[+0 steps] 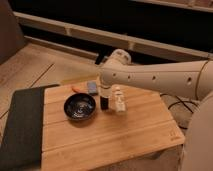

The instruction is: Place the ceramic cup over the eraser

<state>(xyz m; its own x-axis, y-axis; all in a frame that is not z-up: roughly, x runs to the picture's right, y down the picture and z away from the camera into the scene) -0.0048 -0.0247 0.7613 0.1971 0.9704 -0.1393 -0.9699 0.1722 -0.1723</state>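
Note:
The eraser [104,103], a small black upright block, stands on the wooden table [125,135] between the dark bowl [80,106] and a taller white bottle-like object [119,100]. My gripper [105,92] hangs from the white arm [155,77] that reaches in from the right, and it sits directly above the eraser. A pale shape at the gripper's tip is just over the eraser. I cannot tell whether it is the ceramic cup or part of the gripper. No cup shows elsewhere on the table.
A blue-grey block [92,87] and a small orange item [76,89] lie behind the bowl. A dark mat [22,125] covers the table's left end. A dark railing [100,35] runs behind the table. My body [200,140] fills the right edge.

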